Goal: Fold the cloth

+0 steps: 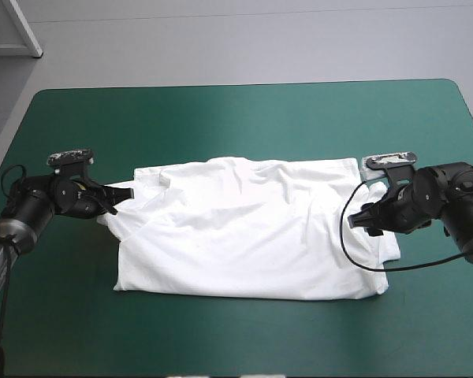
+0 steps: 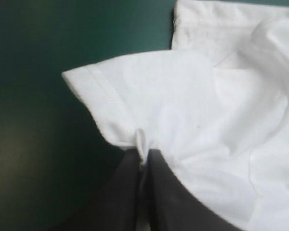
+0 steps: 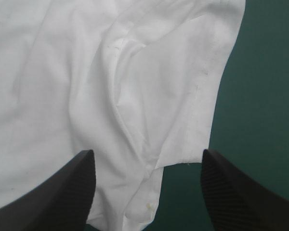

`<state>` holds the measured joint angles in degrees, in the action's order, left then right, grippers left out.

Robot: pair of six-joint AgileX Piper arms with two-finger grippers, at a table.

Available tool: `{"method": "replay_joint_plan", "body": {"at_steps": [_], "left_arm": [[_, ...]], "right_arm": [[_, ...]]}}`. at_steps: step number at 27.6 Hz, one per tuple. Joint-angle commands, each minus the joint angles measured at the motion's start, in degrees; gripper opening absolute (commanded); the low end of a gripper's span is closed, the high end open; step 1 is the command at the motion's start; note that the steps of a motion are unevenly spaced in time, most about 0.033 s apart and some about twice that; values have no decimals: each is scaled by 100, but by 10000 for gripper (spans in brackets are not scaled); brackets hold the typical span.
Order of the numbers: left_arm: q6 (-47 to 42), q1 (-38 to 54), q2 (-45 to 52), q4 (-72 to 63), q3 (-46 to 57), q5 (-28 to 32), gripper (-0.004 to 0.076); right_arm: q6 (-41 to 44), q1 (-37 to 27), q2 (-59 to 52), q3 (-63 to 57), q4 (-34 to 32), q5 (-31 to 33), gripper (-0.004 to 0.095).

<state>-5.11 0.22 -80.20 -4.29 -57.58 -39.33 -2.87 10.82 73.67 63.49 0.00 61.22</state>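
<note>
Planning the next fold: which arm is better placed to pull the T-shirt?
Probably left: the left pincer is shut on the T-shirt at its edge; the right pincer stands open over the opposite edge, gripping nothing.

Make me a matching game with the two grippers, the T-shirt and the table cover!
Things:
1. left gripper
2. right gripper
3. T-shirt
4. table cover

Colour or state:
A. teal-green
B. open wide
C. white, lying on the table
D. shut, pinching cloth

Pairs: 1-D, 2-B, 3-C, 4-A
</note>
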Motion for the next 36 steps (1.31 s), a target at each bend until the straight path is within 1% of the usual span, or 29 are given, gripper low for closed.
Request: {"method": "replay_joint_plan", "body": {"at_steps": [1, 2, 5, 6, 9, 15, 19, 20, 21, 22, 23, 25, 29, 30, 32, 34, 36], "left_arm": [[-46, -26, 507, -268, -133, 273, -10], [113, -54, 581, -467, -133, 326, -10], [1067, -265, 677, -1170, -133, 454, -10], [1452, -381, 677, -1458, -133, 467, -10], [2195, -804, 606, -2034, -133, 477, -10], [2262, -1481, 304, -1933, -133, 466, -10], [2283, -1688, -35, -1943, -133, 477, -10], [2283, -1743, -221, -1943, -133, 516, -8], [2347, -1765, -323, -1958, -133, 532, 2], [2404, -1777, -424, -1958, -133, 530, 22], [2428, -1791, -524, -1987, -133, 507, 62], [2428, -1791, -712, -2077, -133, 469, 173], [2446, -1791, -1130, -2208, -133, 288, 517], [2506, -1791, -1221, -2182, -133, 223, 582], [2725, -1791, -1296, -2154, -133, 154, 643], [2695, -1779, -1277, -2110, -209, 142, 640], [2549, -1779, -1105, -1971, -386, 142, 641]], "right_arm": [[6, -28, -168, 175, 0, -194, 580], [6, -28, -168, 175, 0, -203, 580], [6, -28, -168, 175, 0, -235, 580], [6, -28, -168, 175, 0, -232, 580], [34, -28, -168, 175, -40, -232, 580], [244, -29, -168, 175, -158, -254, 580], [621, -29, -168, 175, -704, -292, 580], [773, -29, -168, 165, -976, -292, 580], [847, -29, -168, 165, -1082, -292, 580], [906, -29, -168, 165, -1143, -292, 580], [931, -29, -168, 165, -1157, -292, 580], [1027, -29, -168, 165, -1199, -292, 580], [1057, -29, -157, 165, -1199, -350, 580], [1057, -29, -157, 165, -1199, -378, 580], [1061, -40, -157, 165, -1208, -452, 580], [1083, -64, -107, 165, -1224, -564, 580], [977, -333, 61, 175, -973, -645, 580]]}}
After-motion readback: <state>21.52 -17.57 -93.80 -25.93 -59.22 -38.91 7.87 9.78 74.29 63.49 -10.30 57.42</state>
